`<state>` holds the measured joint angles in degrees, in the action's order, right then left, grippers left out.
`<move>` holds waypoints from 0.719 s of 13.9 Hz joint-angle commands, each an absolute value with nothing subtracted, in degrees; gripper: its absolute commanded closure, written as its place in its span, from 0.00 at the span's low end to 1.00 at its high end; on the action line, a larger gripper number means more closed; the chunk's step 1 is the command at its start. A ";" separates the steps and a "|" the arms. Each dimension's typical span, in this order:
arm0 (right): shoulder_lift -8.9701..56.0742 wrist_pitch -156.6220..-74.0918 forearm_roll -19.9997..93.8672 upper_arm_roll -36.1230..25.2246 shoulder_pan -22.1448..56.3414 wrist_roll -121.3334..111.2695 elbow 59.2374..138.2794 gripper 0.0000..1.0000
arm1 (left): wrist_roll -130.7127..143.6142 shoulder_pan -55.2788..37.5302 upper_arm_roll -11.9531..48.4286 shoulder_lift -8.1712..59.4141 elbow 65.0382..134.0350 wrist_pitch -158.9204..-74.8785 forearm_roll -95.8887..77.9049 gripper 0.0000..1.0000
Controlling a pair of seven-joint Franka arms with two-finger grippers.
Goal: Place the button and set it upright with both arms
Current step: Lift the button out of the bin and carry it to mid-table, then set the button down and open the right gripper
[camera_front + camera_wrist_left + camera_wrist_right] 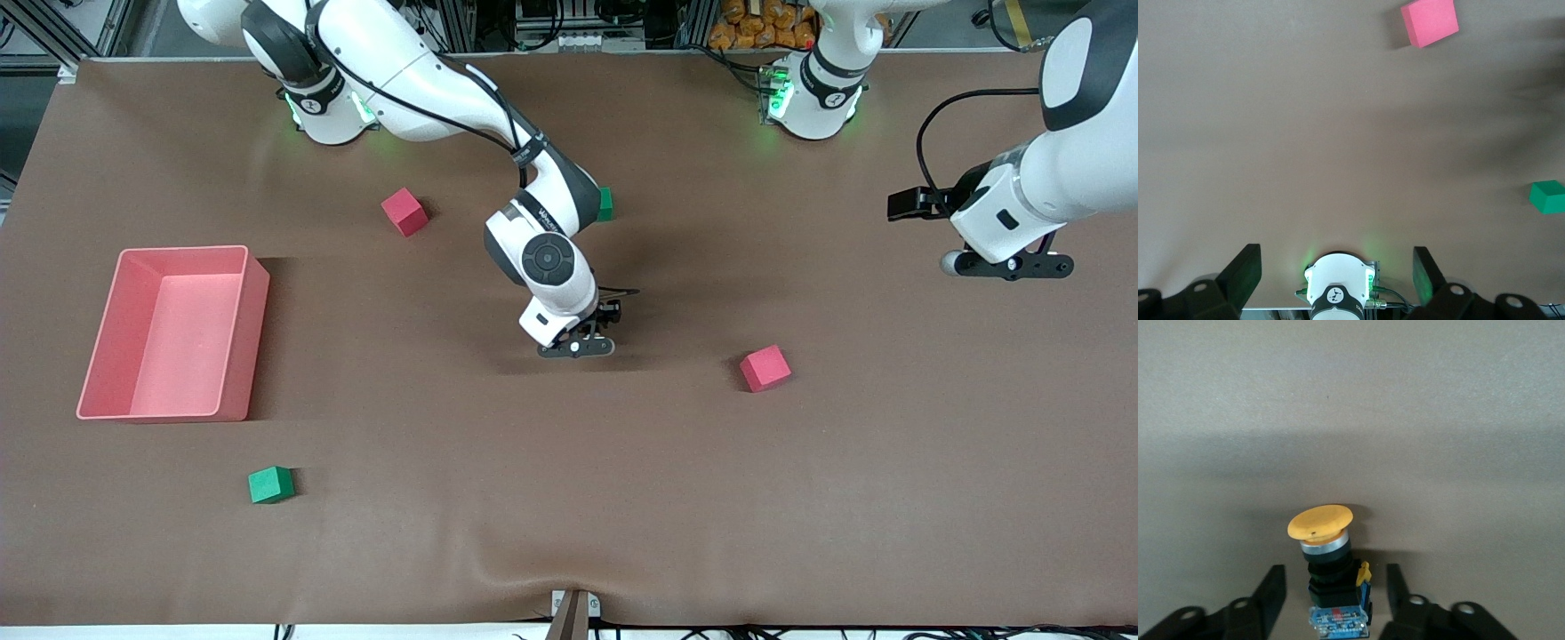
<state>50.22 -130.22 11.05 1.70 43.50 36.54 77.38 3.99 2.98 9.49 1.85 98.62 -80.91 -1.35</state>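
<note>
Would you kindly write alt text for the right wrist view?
An orange-capped button sits between the right pincer's open black fingers, neither touching it. Bare brown table fills the rest.

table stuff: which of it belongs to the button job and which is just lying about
Job:
- button, between the open fingers of the right gripper
- left gripper, open, waiting over the table's left-arm end

Lying about:
- two red cubes
- two green cubes
- pink bin
</note>
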 commanded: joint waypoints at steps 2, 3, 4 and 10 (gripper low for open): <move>48.71 -129.20 10.20 -0.51 43.42 36.56 74.36 0.00 | 4.30 2.29 9.75 2.81 97.21 -80.33 -3.95 0.00; 48.17 -128.68 9.59 -2.53 43.42 36.13 73.75 0.00 | 4.74 1.42 10.02 4.55 95.55 -80.33 -4.04 0.00; 48.08 -127.98 9.67 -4.55 43.24 35.78 72.96 0.00 | 5.79 0.80 10.02 5.79 94.49 -80.07 -4.04 0.00; 40.72 -116.66 9.93 -8.27 34.13 35.51 68.38 0.00 | 17.80 -6.22 10.37 12.28 89.58 -79.98 -6.24 0.00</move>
<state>45.06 -121.66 10.42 -9.38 38.89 35.74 68.54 11.99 -3.34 10.36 8.08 94.64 -80.99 -4.92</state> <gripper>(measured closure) 0.000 0.000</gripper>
